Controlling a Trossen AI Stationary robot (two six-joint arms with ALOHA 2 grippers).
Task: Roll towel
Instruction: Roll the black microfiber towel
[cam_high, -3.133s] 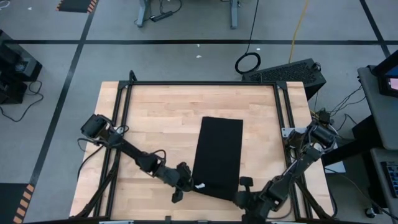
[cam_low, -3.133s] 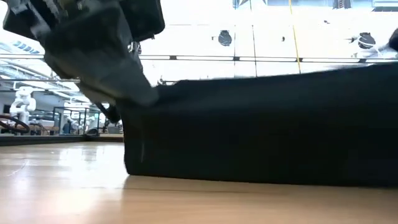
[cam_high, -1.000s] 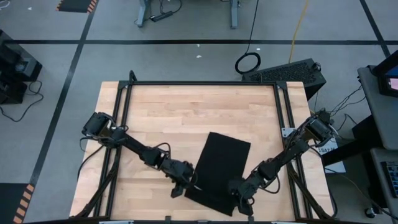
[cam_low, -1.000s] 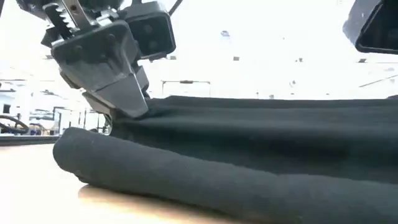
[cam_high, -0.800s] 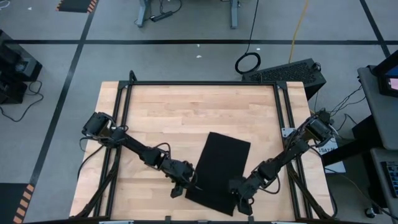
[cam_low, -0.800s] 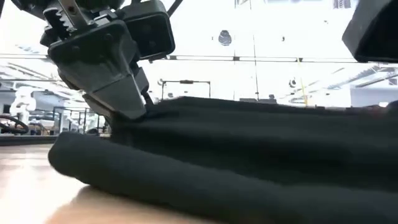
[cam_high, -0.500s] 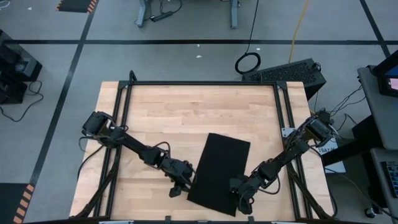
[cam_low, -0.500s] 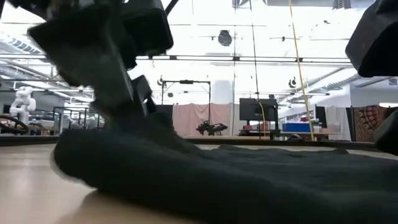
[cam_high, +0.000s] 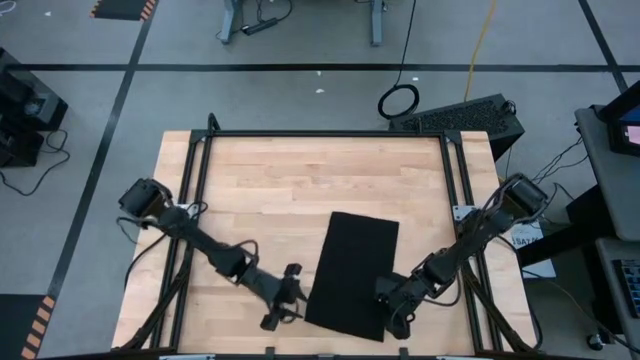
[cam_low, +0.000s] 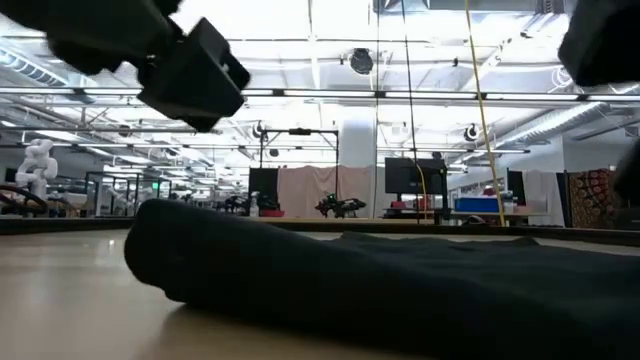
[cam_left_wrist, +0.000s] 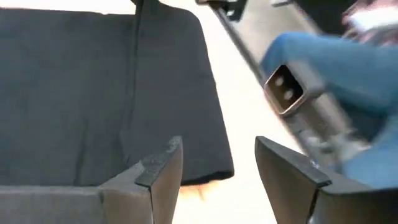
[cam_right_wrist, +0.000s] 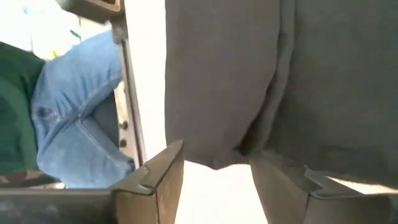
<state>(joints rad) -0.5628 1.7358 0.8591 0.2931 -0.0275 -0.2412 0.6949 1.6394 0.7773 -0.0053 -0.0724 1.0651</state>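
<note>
Only the near end of the towel (cam_high: 350, 275) is turned over; left tool (cam_high: 291, 300) and right tool (cam_high: 388, 308), both spread, flank it empty, most rolling left.

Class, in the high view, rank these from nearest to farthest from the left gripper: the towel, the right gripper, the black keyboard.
From the left gripper:
1. Towel, just beside it, toward the table's middle.
2. Right gripper, across the towel.
3. Black keyboard, on the desk off the table's right side.

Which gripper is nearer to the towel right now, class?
Right. The right gripper sits against the towel's right edge near its front corner, open. The left gripper hangs just off the towel's left edge, open, with a strip of bare table between.
</note>
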